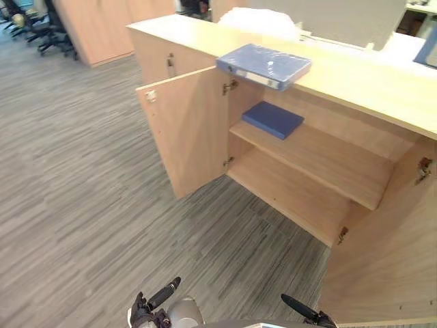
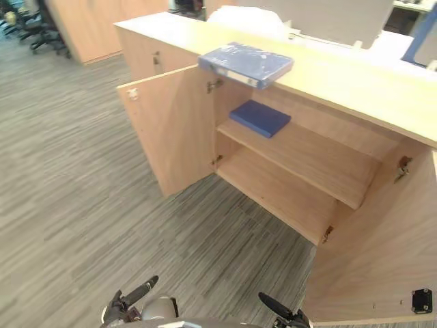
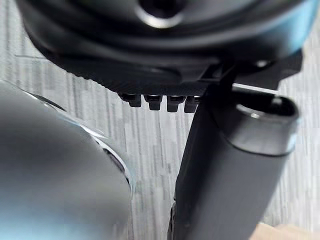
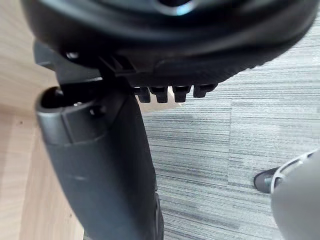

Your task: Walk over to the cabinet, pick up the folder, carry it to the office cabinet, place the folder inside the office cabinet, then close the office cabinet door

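1. Left eye view: a wooden cabinet stands across the upper half of the frame, and both its doors are swung wide open.
2. The left door sticks out near the middle of the frame. The right door fills the lower right corner.
3. A light blue folder lies flat on the worktop, at the top middle of the frame. One end of it pokes out over the front edge, above the open part.
4. A dark blue book lies on the shelf inside, just under the folder.
5. A white bundle sits behind the folder at the top edge.
6. Grey striped floor fills the left side, and office chairs stand in the upper left corner.
7. The left hand is at the bottom edge, left of the middle, well away from the folder. In the left wrist view its fingers look loose and hold nothing, though just their tips peek out.
8. The right hand is at the bottom edge, right of the middle. In the right wrist view its fingers look the same, with nothing in them.
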`<state>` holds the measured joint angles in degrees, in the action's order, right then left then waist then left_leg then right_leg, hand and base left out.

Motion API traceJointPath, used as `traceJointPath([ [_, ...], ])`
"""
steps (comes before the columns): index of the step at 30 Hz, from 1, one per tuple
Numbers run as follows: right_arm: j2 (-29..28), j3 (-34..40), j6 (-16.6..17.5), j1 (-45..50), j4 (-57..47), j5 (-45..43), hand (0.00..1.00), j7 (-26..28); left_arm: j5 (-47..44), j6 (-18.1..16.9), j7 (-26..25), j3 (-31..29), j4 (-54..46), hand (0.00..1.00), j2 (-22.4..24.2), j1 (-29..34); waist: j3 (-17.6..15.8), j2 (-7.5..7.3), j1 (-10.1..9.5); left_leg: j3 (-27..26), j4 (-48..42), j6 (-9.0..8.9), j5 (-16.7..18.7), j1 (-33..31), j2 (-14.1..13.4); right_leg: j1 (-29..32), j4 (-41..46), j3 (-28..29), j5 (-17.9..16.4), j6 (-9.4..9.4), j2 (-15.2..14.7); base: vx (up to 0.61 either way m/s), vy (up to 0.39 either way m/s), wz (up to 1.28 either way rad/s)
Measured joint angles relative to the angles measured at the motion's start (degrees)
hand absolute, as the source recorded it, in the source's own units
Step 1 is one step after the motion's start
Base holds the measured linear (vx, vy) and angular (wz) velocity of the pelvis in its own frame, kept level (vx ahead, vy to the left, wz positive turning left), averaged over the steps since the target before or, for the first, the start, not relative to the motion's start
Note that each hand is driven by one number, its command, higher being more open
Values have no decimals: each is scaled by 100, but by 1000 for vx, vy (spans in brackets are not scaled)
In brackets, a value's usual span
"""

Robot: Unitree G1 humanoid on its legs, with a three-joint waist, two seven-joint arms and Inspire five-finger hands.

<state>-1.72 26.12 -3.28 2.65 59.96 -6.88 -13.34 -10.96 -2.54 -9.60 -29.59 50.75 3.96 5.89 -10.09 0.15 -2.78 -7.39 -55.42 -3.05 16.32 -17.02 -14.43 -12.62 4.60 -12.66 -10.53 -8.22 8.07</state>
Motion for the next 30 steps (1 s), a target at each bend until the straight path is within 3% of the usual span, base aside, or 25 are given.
traceJointPath([
  [2, 5, -281, -1, -114, 1, -4, 100, -21, -85, -64, -32, 3, -14, 100, 71, -3, -45, -62, -22, 653, 1776, -58, -45, -51, 432, -235, -6, 362, -103, 183, -185, 419, 177, -86],
  [3, 4, -349, 11, -155, -3, -3, 100, -26, -99, -73, -67, -10, -14, 100, 88, 1, -46, -63, -30, 906, 2248, -97, -113, -61, 540, -275, -7, 467, -132, 234, -220, 466, 259, -93],
  [4, 2, -516, 49, -228, -18, -3, 100, -46, -111, -69, -148, -22, -9, 100, 105, -4, -43, -49, -41, 1364, 2952, -129, -310, -109, 692, -356, -10, 650, -200, 354, -253, 417, 281, -87],
  [7, -62, -662, 141, -216, -63, -3, 100, -53, -115, -59, -256, -5, 93, 100, 105, 4, 96, 109, -131, 1928, 3474, -142, -1452, -152, 827, -586, 0, 972, -408, 714, -289, 406, 281, -77],
  [8, -113, -667, 153, -176, -60, -3, 100, -51, -132, -55, -274, -57, 120, 100, 69, 28, 158, 42, -198, 1871, 3347, -465, -1719, -178, 865, -614, 30, 1106, -495, 857, -406, 511, 325, -58],
  [9, -268, -676, 142, -167, -53, -13, 100, -48, -127, -72, -340, -71, 112, 100, 27, -36, 259, -185, -181, 1669, 3349, -306, -1621, -171, 1010, -425, 211, 1189, -505, 959, -692, 564, 374, -74],
  [10, -270, -683, 99, -181, -58, -11, 100, -13, -125, -59, -353, -98, 117, 100, 33, -71, 285, -221, -245, 1390, 3289, -168, -1444, -127, 1053, -219, 587, 1199, -488, 1041, -900, 418, 294, -68],
  [12, -286, -451, 83, -208, -84, -4, 100, 2, -137, -51, -423, -118, 144, 100, 79, -53, 249, -169, -368, 871, 3272, 80, -1229, 231, 1112, 107, 1557, 1195, -500, 1055, -1272, 328, 332, -114],
  [13, -242, -349, 63, -198, -86, 1, 100, 27, -137, -54, -436, -104, 148, 100, 93, -12, 230, -135, -381, 628, 3309, 225, -1118, 546, 1196, 479, 2627, 1113, -516, 982, -1585, 271, 355, -123],
  [14, -243, -303, 23, -201, -112, 12, 100, 44, -136, -59, -435, -100, 159, 100, 93, 3, 231, -136, -385, 518, 3352, 275, -1055, 707, 1260, 668, 3092, 1029, -531, 917, -1801, 237, 350, -100],
  [15, -245, -228, -8, -210, -174, 17, 100, 73, -135, -64, -429, -64, 202, 100, 83, -22, 242, -122, -378, 310, 3393, 366, -945, 920, 1366, 956, 3650, 760, -588, 771, -2217, 214, 311, -64],
  [16, -242, -219, 30, -232, -185, 65, 100, 83, -127, -83, -406, -5, 193, 100, 64, -63, 255, -115, -289, 232, 3423, 428, -796, 1038, 1390, 1168, 3830, 421, -585, 677, -2459, 168, 236, -45],
  [17, -241, -220, 46, -252, -171, 73, 100, 94, -111, -90, -403, 0, 190, 100, 39, -95, 262, -126, -262, 221, 3436, 419, -719, 1074, 1382, 1262, 3801, 276, -571, 704, -2494, 98, 132, -31],
  [18, -242, -239, 65, -299, -124, 109, 100, 163, -73, -91, -390, 10, 202, 100, -35, -146, 259, -170, -268, 182, 3433, 416, -585, 1117, 1336, 1464, 3703, 145, -556, 802, -2475, 51, -11, -35],
  [20, -241, -252, 126, -315, -14, 128, 100, 253, -23, -61, -380, 41, 312, 100, -126, -159, 268, -173, -260, 179, 3590, 375, -524, 1307, 1106, 1512, 3543, 61, -791, 1125, -2160, 66, -61, -45],
  [22, -241, -259, 154, -338, -39, 126, 100, 293, 34, -44, -384, 104, 347, 100, -159, -168, 253, -169, -263, 206, 3718, 355, -526, 1303, 935, 1841, 3343, 106, -946, 1255, -1806, 47, -128, -39],
  [23, -242, -245, 197, -382, -59, 114, 100, 276, 39, -44, -401, 99, 451, 100, -143, -249, 169, -119, -227, 262, 3797, 163, -563, 1332, 746, 2040, 2783, 227, -937, 1248, -1374, 67, -237, -16],
  [24, -243, -246, 197, -389, -74, 111, 100, 267, 48, -40, -398, 99, 532, 100, -132, -308, 124, -160, -178, 317, 3816, 69, -565, 1361, 722, 2035, 2255, 364, -871, 1205, -1231, 85, -265, 10],
  [25, -255, -211, 165, -398, -64, 90, 100, 245, 100, -12, -342, 86, 588, 100, -163, -316, 96, -214, -138, 463, 3825, -63, -575, 1404, 733, 1855, 2129, 272, -536, 761, -1142, 184, -362, 51],
  [30, -36, -18, 161, -132, 6, 11, 100, 155, 271, 7, -288, -167, 421, 100, 62, -225, 194, -115, -114, 1114, 3512, -265, -461, 1581, 618, 1237, 1629, -458, -621, 634, -861, 248, -289, 58],
])
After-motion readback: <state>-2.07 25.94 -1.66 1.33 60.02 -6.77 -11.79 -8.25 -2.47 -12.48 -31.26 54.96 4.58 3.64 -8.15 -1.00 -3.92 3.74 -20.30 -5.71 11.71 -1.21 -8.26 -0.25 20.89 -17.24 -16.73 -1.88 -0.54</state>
